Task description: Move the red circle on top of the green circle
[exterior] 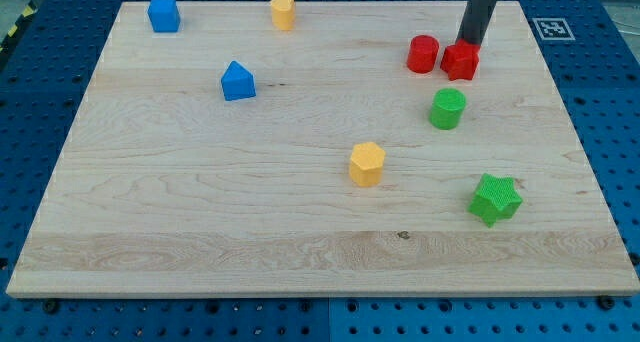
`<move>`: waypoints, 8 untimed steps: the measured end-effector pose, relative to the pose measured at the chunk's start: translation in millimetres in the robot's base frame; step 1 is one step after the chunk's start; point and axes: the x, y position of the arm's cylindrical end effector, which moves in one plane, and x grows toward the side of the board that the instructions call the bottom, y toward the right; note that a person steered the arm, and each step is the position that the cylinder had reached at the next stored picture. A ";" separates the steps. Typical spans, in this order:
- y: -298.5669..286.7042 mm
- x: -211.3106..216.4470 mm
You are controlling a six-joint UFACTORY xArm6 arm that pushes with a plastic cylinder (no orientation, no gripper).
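Note:
The red circle point(423, 54) stands near the view's top right on the wooden board point(200, 202). The green circle point(447, 109) stands just below it, a little to the right. My tip point(466, 44) is at the top right, its dark rod coming down from the view's top edge. The tip sits right behind a second red block point(461, 61), angular in shape, and seems to touch its top edge. That red block lies just to the right of the red circle, almost touching it.
A green star point(495, 199) lies at the lower right. A yellow hexagon point(367, 164) is near the middle. A blue house-shaped block point(238, 81), a blue block point(163, 14) and a yellow block point(283, 11) lie toward the top left. A fiducial tag point(548, 28) marks the top right corner.

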 end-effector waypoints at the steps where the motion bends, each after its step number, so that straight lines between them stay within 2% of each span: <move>1: -4.8 -28.9; 2: -46.7 -32.5; 3: -57.0 -30.6; 4: -63.4 -26.0; 8: -61.7 38.7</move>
